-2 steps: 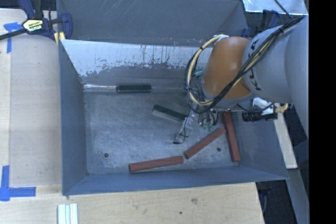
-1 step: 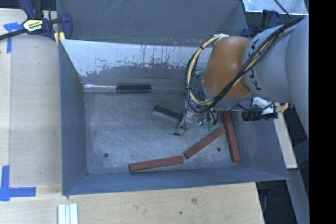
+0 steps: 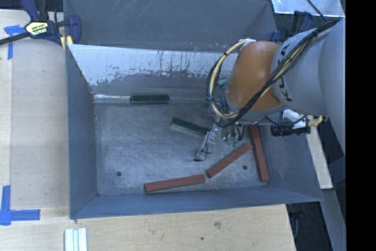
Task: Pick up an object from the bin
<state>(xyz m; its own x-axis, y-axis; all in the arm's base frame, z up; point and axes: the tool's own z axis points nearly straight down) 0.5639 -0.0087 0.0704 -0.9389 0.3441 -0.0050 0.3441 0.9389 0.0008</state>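
Surface: grey metal bin [image 3: 82, 126] with sloped walls and a scuffed, mostly bare floor.
Arm: enters from the right, its orange wrist cover [image 3: 252, 76] and looped cables above the floor.
Pincer: the gripper [image 3: 203, 151] hangs low at mid-floor; I cannot tell whether it is spread or pressed together.
Likely target: dark grey flat bar [image 3: 188, 125] just behind the gripper, or tilted brown stick [image 3: 229, 160] just beside it.
Others: front brown stick [image 3: 175, 184] along the near wall; right brown stick [image 3: 259, 153] below the wrist; black rod [image 3: 150, 99] against the back wall.
Obstacles: things lie flat and mostly apart, so little seems to block a descent; those beside walls look harder to pinch.
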